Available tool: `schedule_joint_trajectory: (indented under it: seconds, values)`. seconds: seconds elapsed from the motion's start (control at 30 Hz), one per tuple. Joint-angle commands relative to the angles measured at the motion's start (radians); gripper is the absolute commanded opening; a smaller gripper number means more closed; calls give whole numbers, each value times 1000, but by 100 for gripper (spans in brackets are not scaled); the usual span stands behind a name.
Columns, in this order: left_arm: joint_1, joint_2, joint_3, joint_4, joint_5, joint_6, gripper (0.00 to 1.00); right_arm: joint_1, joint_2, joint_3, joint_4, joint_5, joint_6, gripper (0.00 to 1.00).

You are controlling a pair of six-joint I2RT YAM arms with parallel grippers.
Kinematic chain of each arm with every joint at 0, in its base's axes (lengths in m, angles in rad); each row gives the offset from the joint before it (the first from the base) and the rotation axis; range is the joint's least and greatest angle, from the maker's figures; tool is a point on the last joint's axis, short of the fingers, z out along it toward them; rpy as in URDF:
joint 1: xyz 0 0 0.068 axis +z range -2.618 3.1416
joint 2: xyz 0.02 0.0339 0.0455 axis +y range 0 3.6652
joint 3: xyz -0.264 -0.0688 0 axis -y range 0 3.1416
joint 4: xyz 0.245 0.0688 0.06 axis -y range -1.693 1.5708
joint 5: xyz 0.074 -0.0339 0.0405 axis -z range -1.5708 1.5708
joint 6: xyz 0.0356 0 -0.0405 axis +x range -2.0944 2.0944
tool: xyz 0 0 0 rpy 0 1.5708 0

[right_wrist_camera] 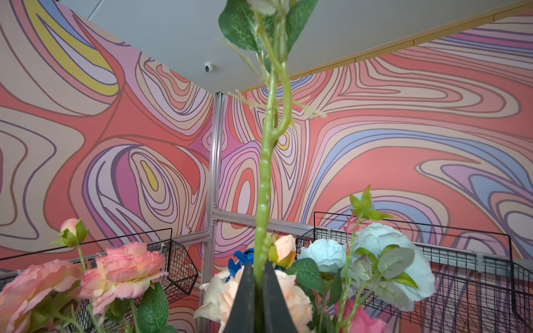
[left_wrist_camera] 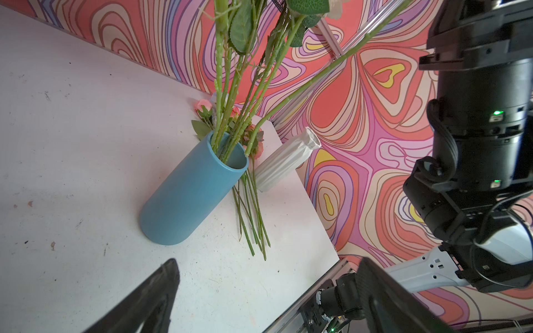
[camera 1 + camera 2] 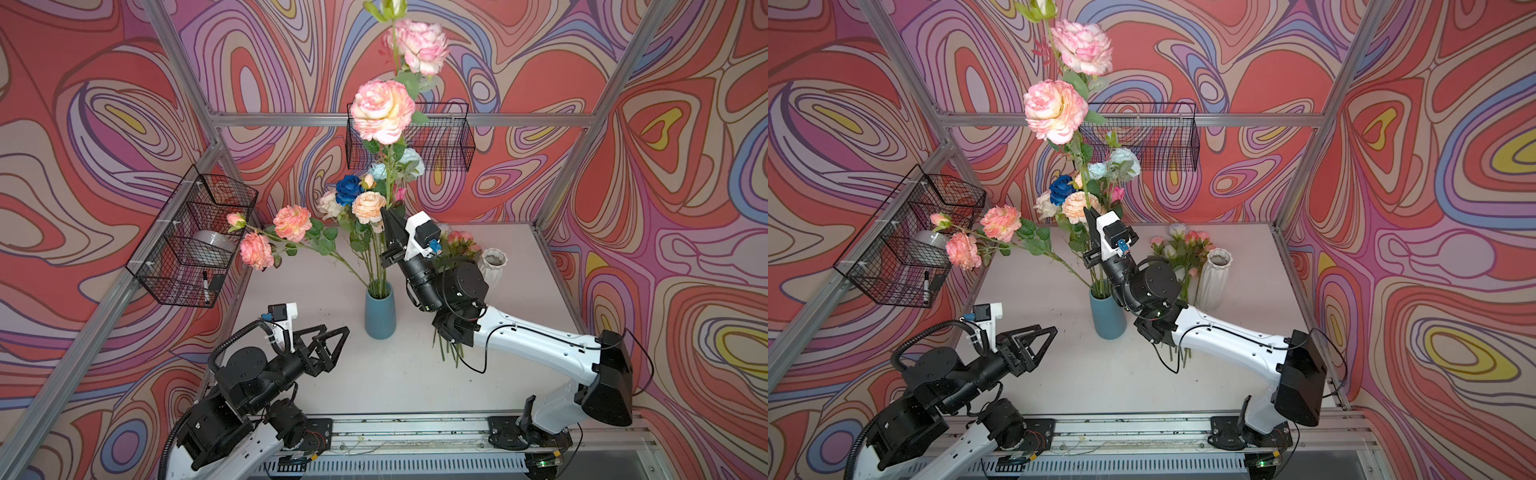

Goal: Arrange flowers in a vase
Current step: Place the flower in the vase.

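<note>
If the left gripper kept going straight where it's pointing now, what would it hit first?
Probably the blue vase: the open left gripper points at its side, with nothing visible between them, though depth is unclear.

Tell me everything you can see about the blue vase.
The blue vase is a plain, matte teal cylinder, ceramic by its look, with a rounded base and an open mouth. It stands upright near the middle of the white table and holds several green flower stems, which lean against its rim.

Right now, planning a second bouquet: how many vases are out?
2. The blue vase stands centre, holding flowers; the white ribbed vase stands empty, farther back and right. None seems hidden.
</note>
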Motion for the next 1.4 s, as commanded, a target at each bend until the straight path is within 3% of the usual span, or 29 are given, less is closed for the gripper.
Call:
schedule_joint_trajectory:
  seconds: [0.0, 0.4, 0.7, 0.87, 0.97, 1.2, 1.37]
  values:
    - [-3, 8, 24, -29, 0, 18, 98, -21, -4, -34, 29, 29, 14, 0]
    - [-3, 6, 2, -15, 2, 14, 98, -36, -5, -226, 48, 70, 137, 0]
    - [-3, 9, -15, -2, 15, 10, 98, -36, -58, -379, -155, 63, 323, 0]
    - [-3, 11, -33, 12, 17, 4, 98, -36, -140, -466, -266, 5, 424, 29]
    - [-3, 11, -42, 20, 19, 0, 98, -35, -193, -484, -362, -51, 470, 37]
    - [-3, 3, -58, 17, 10, -6, 98, -34, -318, -583, -464, -113, 595, 43]
    - [-3, 18, -65, 34, 15, -10, 98, -36, -333, -497, -578, -170, 532, 49]
